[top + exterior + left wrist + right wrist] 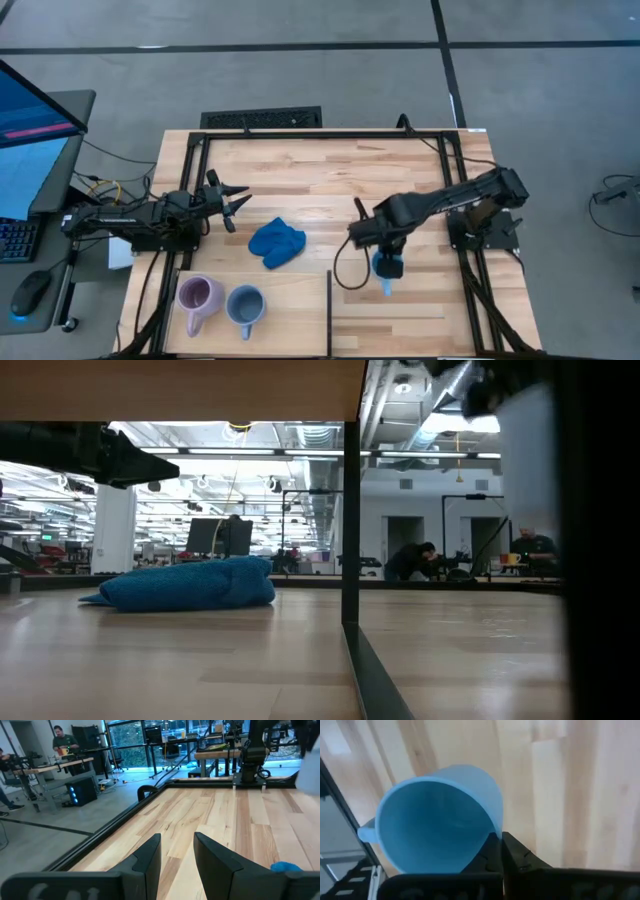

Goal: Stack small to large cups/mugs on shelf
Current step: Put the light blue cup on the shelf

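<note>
Beside the shelf (290, 290), the right gripper (499, 851) pinches only the light blue mug (437, 820) rim, so it may slip.

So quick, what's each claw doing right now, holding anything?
Left claw: open, holding nothing, above the table's left side.
Right claw: shut on the rim of the light blue mug.
</note>
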Robot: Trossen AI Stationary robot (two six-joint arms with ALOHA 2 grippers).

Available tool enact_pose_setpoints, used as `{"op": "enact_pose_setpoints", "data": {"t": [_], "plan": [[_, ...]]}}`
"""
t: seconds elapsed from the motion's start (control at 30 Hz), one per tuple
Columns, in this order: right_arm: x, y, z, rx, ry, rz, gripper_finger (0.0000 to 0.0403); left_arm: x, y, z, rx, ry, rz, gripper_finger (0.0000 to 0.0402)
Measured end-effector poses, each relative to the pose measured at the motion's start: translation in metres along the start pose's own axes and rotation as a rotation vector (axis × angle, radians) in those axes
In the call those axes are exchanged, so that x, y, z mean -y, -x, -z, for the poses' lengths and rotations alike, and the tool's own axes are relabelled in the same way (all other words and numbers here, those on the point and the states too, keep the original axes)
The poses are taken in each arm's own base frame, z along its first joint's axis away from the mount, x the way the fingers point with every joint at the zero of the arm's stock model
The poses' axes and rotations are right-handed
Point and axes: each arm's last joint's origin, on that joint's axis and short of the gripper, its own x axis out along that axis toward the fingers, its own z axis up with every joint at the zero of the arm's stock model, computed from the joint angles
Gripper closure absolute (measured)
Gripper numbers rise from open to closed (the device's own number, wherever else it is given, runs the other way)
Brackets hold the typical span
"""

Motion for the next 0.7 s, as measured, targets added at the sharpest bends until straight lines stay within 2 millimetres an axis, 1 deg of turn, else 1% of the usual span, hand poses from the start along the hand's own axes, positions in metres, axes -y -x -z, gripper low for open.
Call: {"op": "enact_pose_setpoints", "data": {"t": [0.17,0.3,0.37,0.53,0.7], "plan": [[0.003,0.048,0.003,0.090,-0.045,0.035,0.0400,0.000,0.000,0.000,0.000,0.000,0.000,0.0293],[0.000,0.081,0.003,0.229,-0.039,-0.016,0.0400,0.000,0.000,0.000,0.000,0.000,0.000,0.0293],[0.000,0.095,0.005,0.286,-0.034,-0.032,0.0400,0.000,0.000,0.000,0.000,0.000,0.000,0.0293],[-0.003,0.110,0.008,0.365,-0.027,-0.006,0.0402,0.000,0.000,0.000,0.000,0.000,0.000,0.0293],[-0.006,0.119,0.007,0.435,0.015,-0.025,0.0402,0.000,0.000,0.000,0.000,0.000,0.000,0.0293]]}}
